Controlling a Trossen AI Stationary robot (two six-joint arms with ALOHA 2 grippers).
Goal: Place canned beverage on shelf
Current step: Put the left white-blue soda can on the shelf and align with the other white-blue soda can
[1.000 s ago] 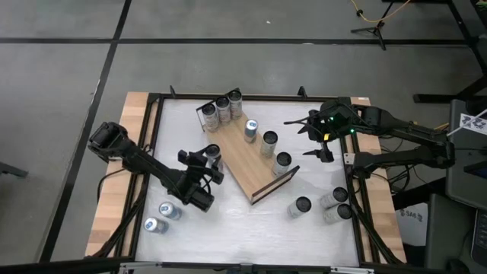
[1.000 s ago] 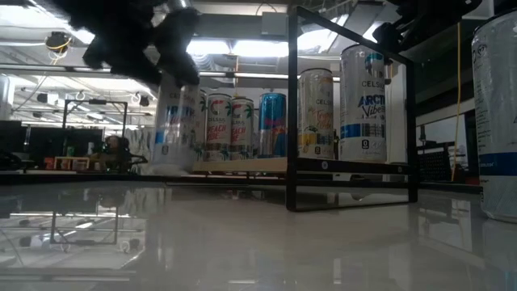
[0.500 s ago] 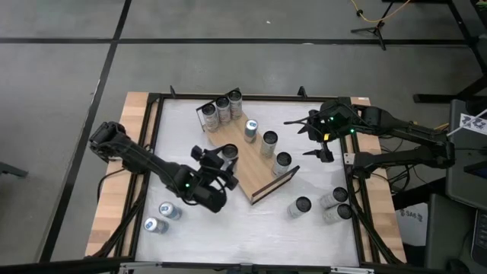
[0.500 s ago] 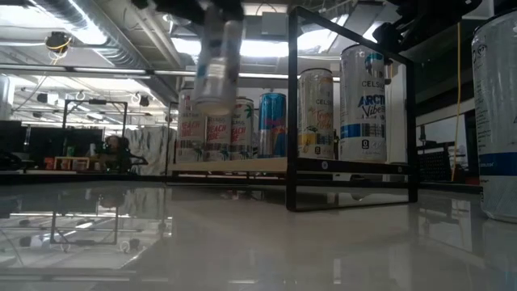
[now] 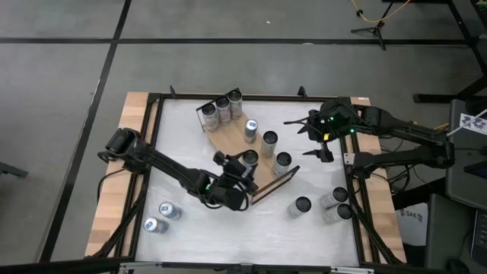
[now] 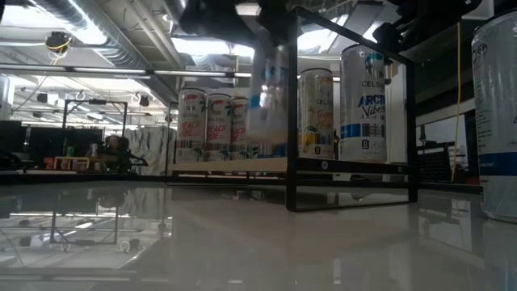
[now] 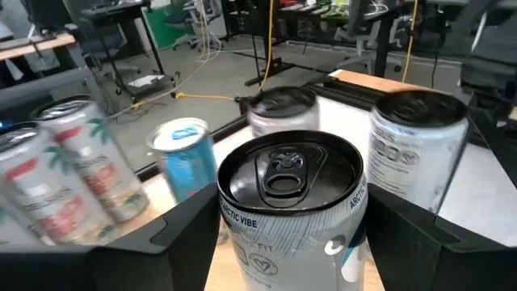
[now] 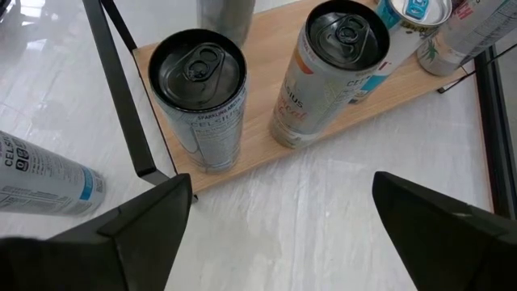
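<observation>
Item: silver cylindrical beverage can with dark lid (image 7: 291, 202), upright, clamped between the left gripper's (image 5: 242, 169) dark fingers. Location: over the near long edge of the long light-brown wooden shelf with black wire end rails (image 5: 232, 152), which lies diagonally at the middle of the white tabletop (image 5: 251, 228).

Already on shelf: three cans at its far end, three more along its right long edge.

Right gripper (image 5: 310, 137): jaws wide, holding nothing, waiting near the tabletop's right edge.

Step in hand, by judgement: carrying the can to the shelf. Next move calls for lowering it upright onto bare board, apart from its neighbours, then parting the jaws.

Stock remaining: loose cans at the tabletop's near-left and near-right corners.
</observation>
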